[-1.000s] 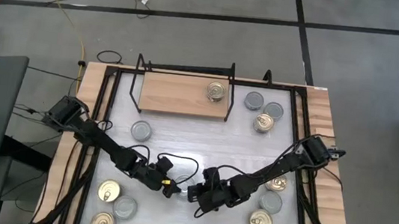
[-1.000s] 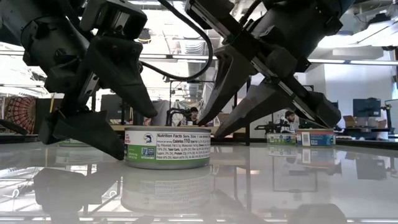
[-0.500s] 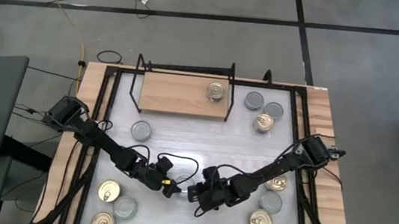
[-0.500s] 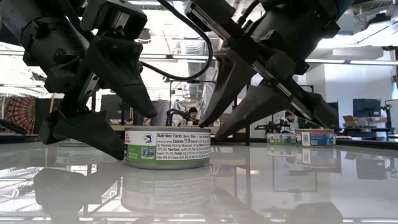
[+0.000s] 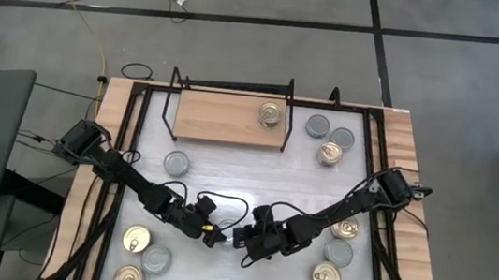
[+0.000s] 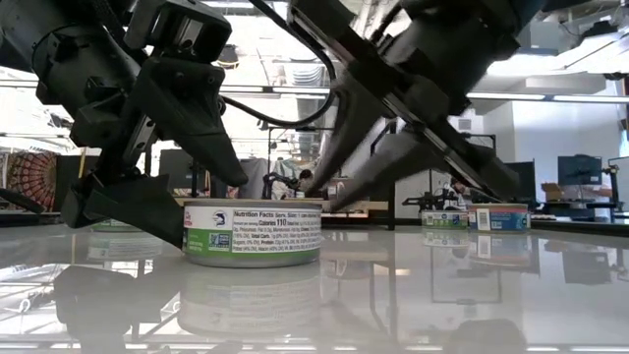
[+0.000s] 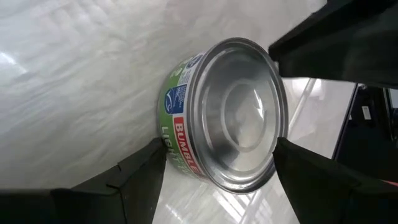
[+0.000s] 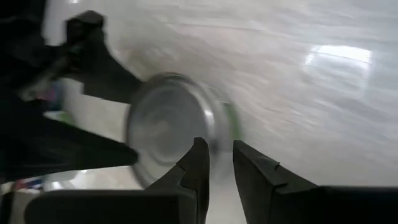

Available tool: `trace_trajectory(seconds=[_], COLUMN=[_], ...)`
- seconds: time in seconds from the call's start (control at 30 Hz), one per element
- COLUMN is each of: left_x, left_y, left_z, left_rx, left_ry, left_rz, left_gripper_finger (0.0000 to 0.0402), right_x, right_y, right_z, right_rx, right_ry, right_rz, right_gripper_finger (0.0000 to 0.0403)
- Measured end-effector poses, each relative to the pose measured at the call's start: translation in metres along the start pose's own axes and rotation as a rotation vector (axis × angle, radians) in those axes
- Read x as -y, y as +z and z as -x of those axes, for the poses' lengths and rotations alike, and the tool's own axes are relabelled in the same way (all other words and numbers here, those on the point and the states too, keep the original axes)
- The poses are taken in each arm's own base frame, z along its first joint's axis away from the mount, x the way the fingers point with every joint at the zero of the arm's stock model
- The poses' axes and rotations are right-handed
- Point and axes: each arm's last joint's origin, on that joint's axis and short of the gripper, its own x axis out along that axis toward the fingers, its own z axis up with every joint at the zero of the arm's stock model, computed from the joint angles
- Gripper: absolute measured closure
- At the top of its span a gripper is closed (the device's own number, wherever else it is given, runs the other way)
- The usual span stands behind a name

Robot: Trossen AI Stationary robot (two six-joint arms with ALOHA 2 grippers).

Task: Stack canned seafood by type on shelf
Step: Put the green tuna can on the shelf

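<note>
Left tool [image 7: 217, 171] fingers apart, straddling silver-topped can [image 7: 227, 124] on worktop [image 5: 246, 173]; right tool [image 8: 221, 165] fingers nearly together beside it.

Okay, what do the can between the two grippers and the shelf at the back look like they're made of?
The can looks like metal: its plain silver top is shiny and ringed, with a printed green label around the side. The shelf looks like a light, matte wooden board with faint grain, held in a thin black frame, probably metal wire.
</note>
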Motion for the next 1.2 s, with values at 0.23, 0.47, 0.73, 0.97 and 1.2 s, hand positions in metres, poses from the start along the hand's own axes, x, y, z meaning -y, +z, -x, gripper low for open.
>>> trace_trajectory(seconds=[0.23,0.47,0.73,0.97,1.2], left_x=[0.0,0.0,-0.001,-0.001,-0.002], left_y=[0.0,0.0,0.001,0.001,0.001], left_z=[0.0,0.0,0.0,0.0,0.0], left_rx=[0.0,-0.004,-0.007,-0.008,-0.009], left_ry=[0.001,0.0,0.005,0.011,0.014], left_rz=[-0.008,0.019,0.009,0.005,0.009], left_gripper_finger=[0.0116,0.0116,0.0116,0.0116,0.0116], right_x=[-0.002,-0.001,0.002,0.002,0.003], right_y=[0.001,0.001,-0.006,-0.007,-0.007], right_z=[0.0,-0.001,-0.013,-0.017,-0.017], right_rx=[0.0,-0.009,-0.027,-0.026,-0.025], right_ry=[0.015,0.011,0.017,0.025,0.023], right_rz=[-0.018,-0.031,-0.072,-0.078,-0.07], right_gripper_finger=[0.0305,0.0305,0.0305,0.0307,0.0339])
